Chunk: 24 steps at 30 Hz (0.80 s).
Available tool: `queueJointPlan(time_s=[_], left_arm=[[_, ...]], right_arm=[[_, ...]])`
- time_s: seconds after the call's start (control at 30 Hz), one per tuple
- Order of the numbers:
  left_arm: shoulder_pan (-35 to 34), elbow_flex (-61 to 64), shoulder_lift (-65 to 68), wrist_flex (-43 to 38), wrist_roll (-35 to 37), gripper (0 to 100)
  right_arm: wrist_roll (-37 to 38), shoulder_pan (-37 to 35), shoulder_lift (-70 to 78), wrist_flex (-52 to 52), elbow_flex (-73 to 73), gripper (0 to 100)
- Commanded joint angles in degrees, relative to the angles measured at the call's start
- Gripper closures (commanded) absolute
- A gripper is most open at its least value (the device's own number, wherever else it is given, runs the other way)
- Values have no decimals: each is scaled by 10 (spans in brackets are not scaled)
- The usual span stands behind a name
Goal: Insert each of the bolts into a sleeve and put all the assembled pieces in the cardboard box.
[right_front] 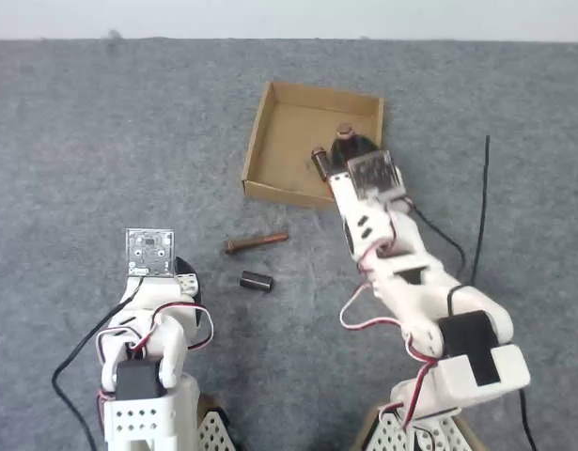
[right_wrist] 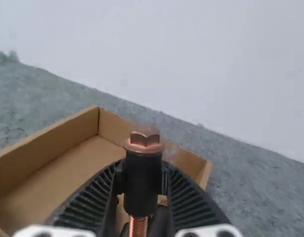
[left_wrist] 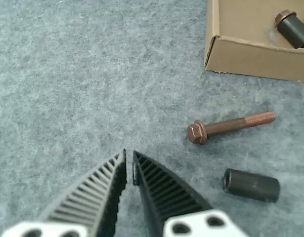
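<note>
My right gripper (right_wrist: 142, 173) is shut on a black sleeve with a copper bolt (right_wrist: 143, 140) through it, held upright over the cardboard box (right_wrist: 48, 168). In the high view this assembled piece (right_front: 343, 139) hangs above the box (right_front: 270, 113) near its right side, and a second assembled piece (right_front: 320, 162) lies inside. A loose copper bolt (right_front: 257, 242) and a loose black sleeve (right_front: 257, 281) lie on the carpet in front of the box. My left gripper (left_wrist: 129, 157) is shut and holds nothing, low over the carpet to the left of the bolt (left_wrist: 231, 126) and sleeve (left_wrist: 251, 185).
Grey carpet covers the table. A black cable (right_front: 481, 207) runs along the right of the right arm. The left arm (right_front: 149, 282) stands at the front left. Open carpet lies left of the box and between the two arms.
</note>
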Motion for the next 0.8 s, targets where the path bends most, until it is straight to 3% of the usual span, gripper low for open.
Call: queueJointPlan(time_s=[0.0,0.23,0.47,0.77], left_arm=[[1,-6,-6,4,-5,980],[1,-6,-6,4,-5,980],[1,-6,-6,4,-5,980],[1,-6,-6,4,-5,980]], right_arm=[[7,6,-13,105,-104,992],[6,6,4,304,-236,992],[7,6,110,513,-423,992],[7,-4,203,653,-551,990]])
